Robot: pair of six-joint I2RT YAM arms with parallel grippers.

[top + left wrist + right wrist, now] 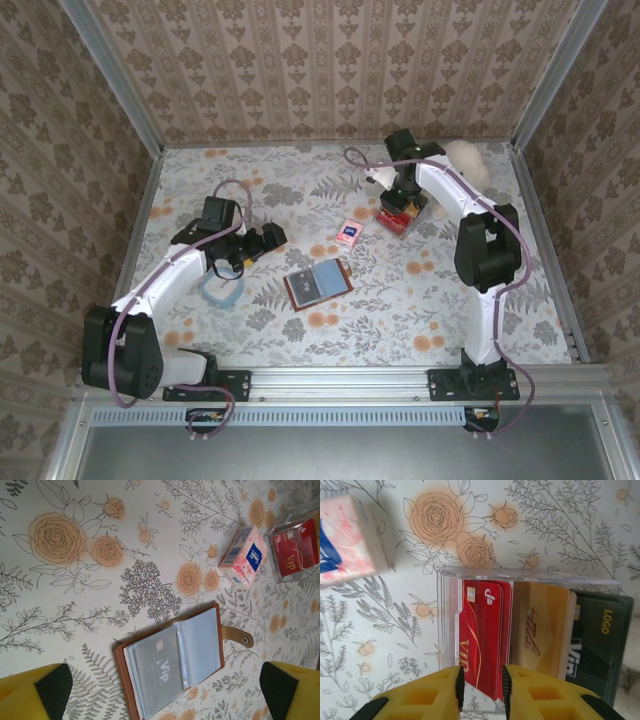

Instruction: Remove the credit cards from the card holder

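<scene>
Your left arm runs from its base at 7 o'clock up and inward, elbow bent, wrist level. The left gripper (268, 240) hangs above the counter (440, 300) with its jaws spread fully apart and nothing between them. The open card holder (317, 281) lies flat just to its 4 o'clock, near the middle of the counter. In the left wrist view the brown holder (170, 660) sits between the yellow fingers (30, 695), its strap pointing to 3 o'clock, and a grey card (159, 669) marked VIP is in a clear sleeve.

Your right arm rises from 5 o'clock, folds at the elbow and reaches down toward 1 o'clock. The right gripper (397, 205) points down over the clear box (397, 220). A tissue packet (348, 233) lies at the box's 8 o'clock. In the right wrist view the right gripper's (481, 672) jaws stand a little apart above the red card (482, 630). It looks unclamped, though I cannot tell whether the pads brush it. A gold card (540, 630) and a dark green card (600, 640) lie at the red card's 3 o'clock.
</scene>
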